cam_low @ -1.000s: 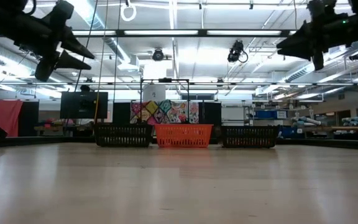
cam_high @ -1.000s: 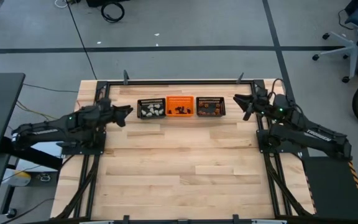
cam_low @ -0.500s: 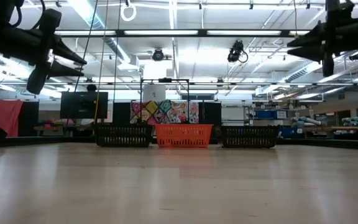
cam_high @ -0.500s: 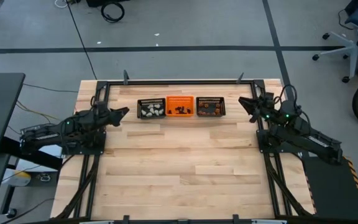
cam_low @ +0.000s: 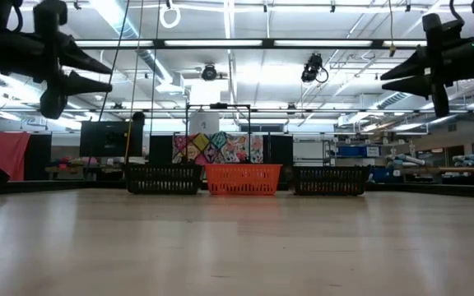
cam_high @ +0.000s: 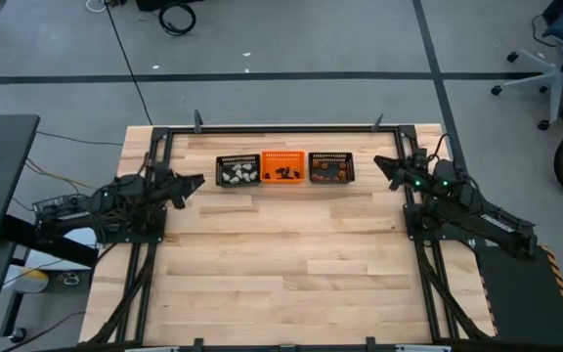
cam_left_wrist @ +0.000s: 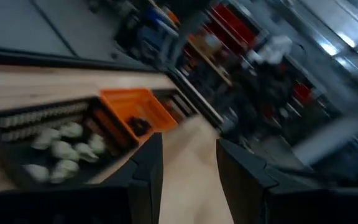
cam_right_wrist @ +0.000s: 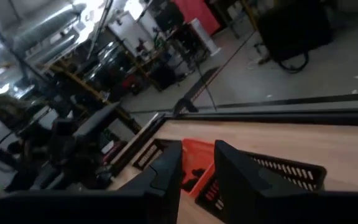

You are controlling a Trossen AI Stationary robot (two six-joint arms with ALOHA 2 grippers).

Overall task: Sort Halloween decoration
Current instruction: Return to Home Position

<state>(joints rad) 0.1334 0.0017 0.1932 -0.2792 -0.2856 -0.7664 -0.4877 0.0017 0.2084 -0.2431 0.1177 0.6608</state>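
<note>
Both arms hang raised over the sides of the pale wooden bench (cam_high: pixel 281 254). Each points toward the row of three baskets at its far edge.

The left hand (cam_high: pixel 195 183) hovers near the left-hand black mesh basket (cam_high: pixel 238 158), its fingers apart and holding nothing. The right hand (cam_high: pixel 383 169) hovers near the right-hand black mesh basket (cam_high: pixel 330 154), also spread and empty.

The tiny pale whitish trinkets (cam_high: pixel 239 175) lie in the left-hand basket. The tiny black trinkets (cam_high: pixel 283 174) lie in the bright orange mesh basket (cam_high: pixel 283 154) between the two, and the tiny orange trinkets (cam_high: pixel 328 173) lie in the right-hand basket. I see no stray piece on the bare wood, so the sorting looks finished.

What could still go wrong is a fingertip swinging low past a light basket. It could clip the rim and shove or tip the basket, spilling sorted pieces across the bench.
</note>
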